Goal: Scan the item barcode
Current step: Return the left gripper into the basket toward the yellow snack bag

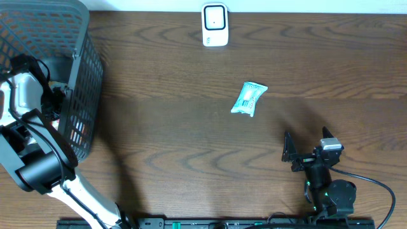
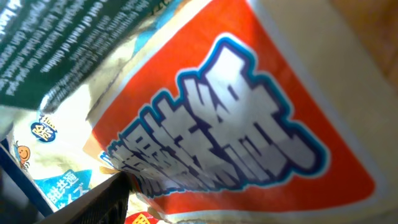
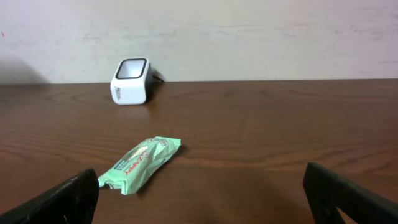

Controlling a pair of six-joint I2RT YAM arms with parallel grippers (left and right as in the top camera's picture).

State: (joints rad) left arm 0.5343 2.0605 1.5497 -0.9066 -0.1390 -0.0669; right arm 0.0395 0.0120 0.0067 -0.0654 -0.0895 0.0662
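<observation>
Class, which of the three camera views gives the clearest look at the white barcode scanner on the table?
The right wrist view: the scanner appears from the side, showing its dark window and body unobstructed. The overhead view shows it only from above, small, at the table's far edge. The left wrist view shows none of it, only close-up packaging.

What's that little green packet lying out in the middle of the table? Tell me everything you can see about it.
The green packet is a slim, sealed wrapper, mint green and white with printed lettering too small to read, apparently thin crinkly plastic with crimped ends. It lies flat on the bare wooden table, angled diagonally, alone: nothing touches it. The white scanner stands beyond it near the far edge, and the open right gripper sits apart on the near side.
</observation>
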